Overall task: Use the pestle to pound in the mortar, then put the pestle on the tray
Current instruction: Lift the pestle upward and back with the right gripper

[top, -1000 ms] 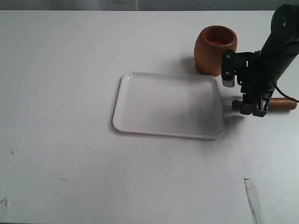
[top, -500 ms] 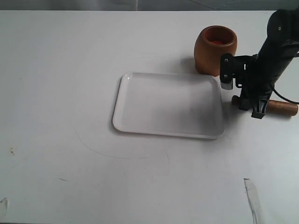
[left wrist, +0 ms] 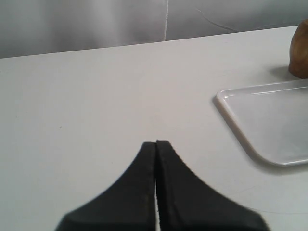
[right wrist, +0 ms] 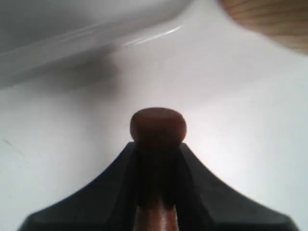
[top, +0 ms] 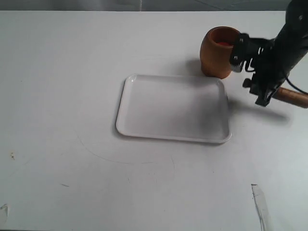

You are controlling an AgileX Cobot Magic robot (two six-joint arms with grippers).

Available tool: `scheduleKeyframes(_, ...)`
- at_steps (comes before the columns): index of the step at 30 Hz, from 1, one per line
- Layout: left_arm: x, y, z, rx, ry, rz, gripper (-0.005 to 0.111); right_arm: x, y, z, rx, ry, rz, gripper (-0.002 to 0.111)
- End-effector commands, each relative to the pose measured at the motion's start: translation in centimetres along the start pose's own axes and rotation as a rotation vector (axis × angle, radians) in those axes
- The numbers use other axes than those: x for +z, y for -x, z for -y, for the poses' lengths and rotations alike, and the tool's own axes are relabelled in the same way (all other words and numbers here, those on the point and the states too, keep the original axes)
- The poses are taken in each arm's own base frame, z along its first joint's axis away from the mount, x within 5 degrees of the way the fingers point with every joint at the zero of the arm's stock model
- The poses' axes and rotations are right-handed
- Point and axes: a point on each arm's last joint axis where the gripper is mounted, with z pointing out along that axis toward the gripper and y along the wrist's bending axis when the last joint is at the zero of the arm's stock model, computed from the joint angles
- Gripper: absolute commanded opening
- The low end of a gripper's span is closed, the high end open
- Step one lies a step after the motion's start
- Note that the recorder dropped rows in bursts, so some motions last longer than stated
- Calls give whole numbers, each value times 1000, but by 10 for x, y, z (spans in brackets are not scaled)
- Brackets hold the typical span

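Note:
The light-brown wooden mortar [top: 220, 51] stands upright at the back right, just behind the white tray [top: 168, 108]. My right gripper [top: 262, 94] is shut on the dark-brown pestle [top: 291, 96] near its narrow neck and holds it roughly level above the table, right of the tray and the mortar. In the right wrist view the pestle's round knob [right wrist: 158, 126] sticks out past the fingers of the right gripper [right wrist: 158, 151], with the tray's rim [right wrist: 72, 43] beyond. The left gripper [left wrist: 156, 143] is shut on nothing over bare table; the tray's corner [left wrist: 231, 108] lies off to one side.
A strip of clear tape [top: 259, 204] lies on the table near the front right. Small dark marks [top: 12, 155] dot the front left. The white tabletop runs wide to the left of the tray.
The right gripper closed on the pestle where it lay on the table and has lifted it, moving up and back toward the mortar. The left arm has stayed where it was.

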Motion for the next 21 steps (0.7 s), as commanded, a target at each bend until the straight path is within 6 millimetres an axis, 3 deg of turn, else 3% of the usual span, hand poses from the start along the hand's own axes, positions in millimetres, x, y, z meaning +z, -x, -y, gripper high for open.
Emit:
scheduleKeyframes(1,0,0,1,-12,-8,7,0,-65,6,7,134,-191,181,0)
scheduleKeyframes(6,0,0,1,-12,-8,7,0,-127,18,6,285,-363,472,0)
scheduleKeyframes(10,0,0,1,-12,-8,7,0,-163,25,16,537,-479,781,0)
scheduleKeyframes(12,0,0,1,-12,-8,7,0,-167,26,20,612,-505,849,0)
scheduleKeyframes(21,0,0,1,-12,-8,7,0,-150,27,13,769,-692,969,0)
